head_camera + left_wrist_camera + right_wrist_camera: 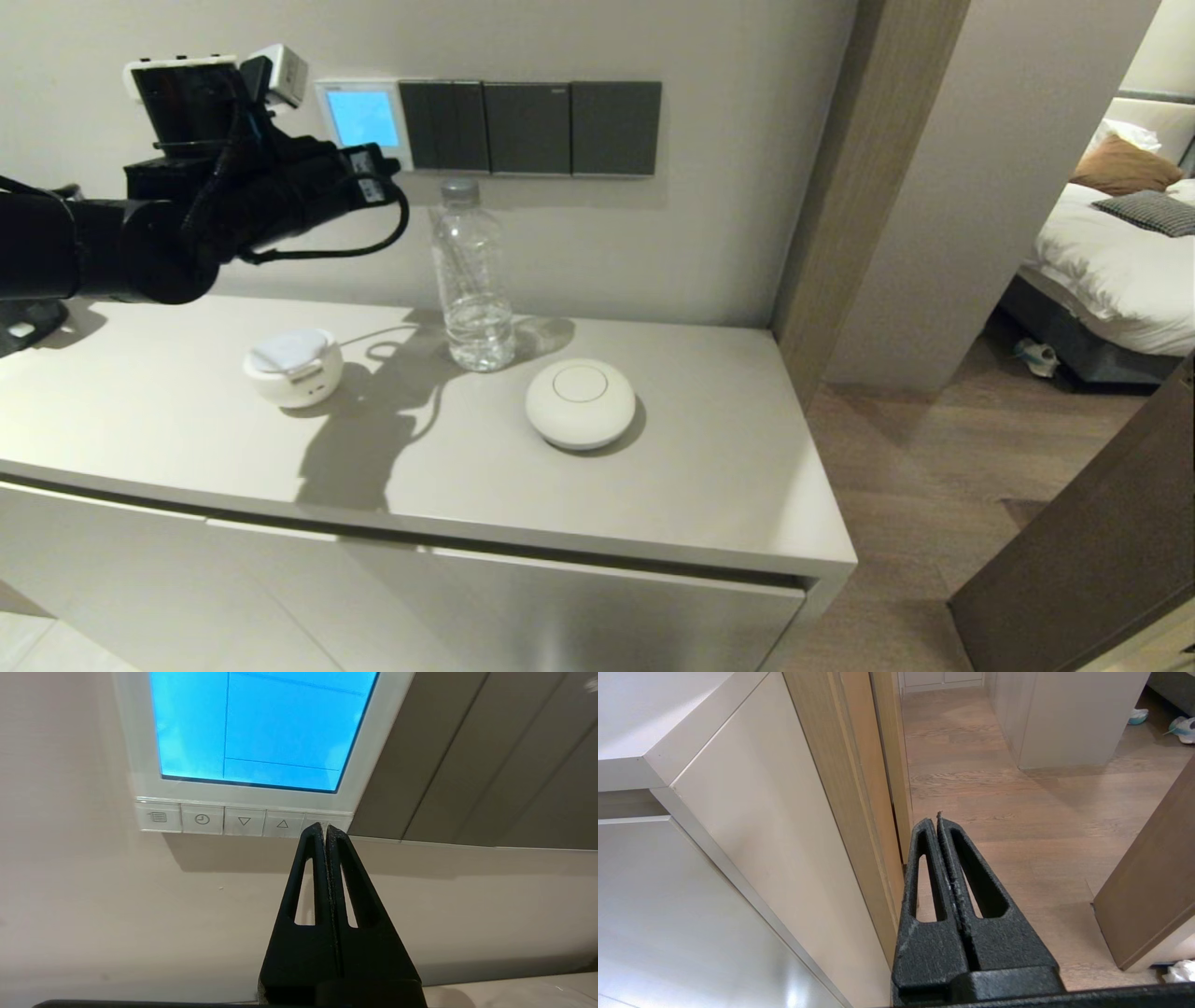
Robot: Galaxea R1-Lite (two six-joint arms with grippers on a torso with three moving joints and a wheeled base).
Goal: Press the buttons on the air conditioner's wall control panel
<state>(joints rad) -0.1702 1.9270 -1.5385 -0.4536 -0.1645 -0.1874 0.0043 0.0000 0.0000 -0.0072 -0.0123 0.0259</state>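
Air conditioner's wall control panel (362,119) hangs on the pale wall above the cabinet top (709,485), at about 11 o'clock from the water bottle (473,277), with its light-blue screen lit and three dark grey switch plates (530,128) touching its side toward 3 o'clock. Along its bottom strip runs a row of pale buttons (243,821); the left wrist view shows a list symbol, a clock, a down triangle and an up triangle, and a last one at the row's end nearest the switch plates. The left gripper (325,827) has its two black fingers pressed flat together with nothing between them, and their joined tip sits at that last button, hiding its mark; whether it touches or only hovers just before it cannot be told. In the head view the left arm reaches in from 9 o'clock, its wrist covering the panel's lower corner. The right gripper (939,817) is parked low beside the cabinet's end, over the wooden floor (1017,793), its fingers likewise closed on nothing. On the cabinet top stand the bottle, a round white puck (580,403) at 5 o'clock from it, and a small white dish-like device (293,366) at 8 o'clock.
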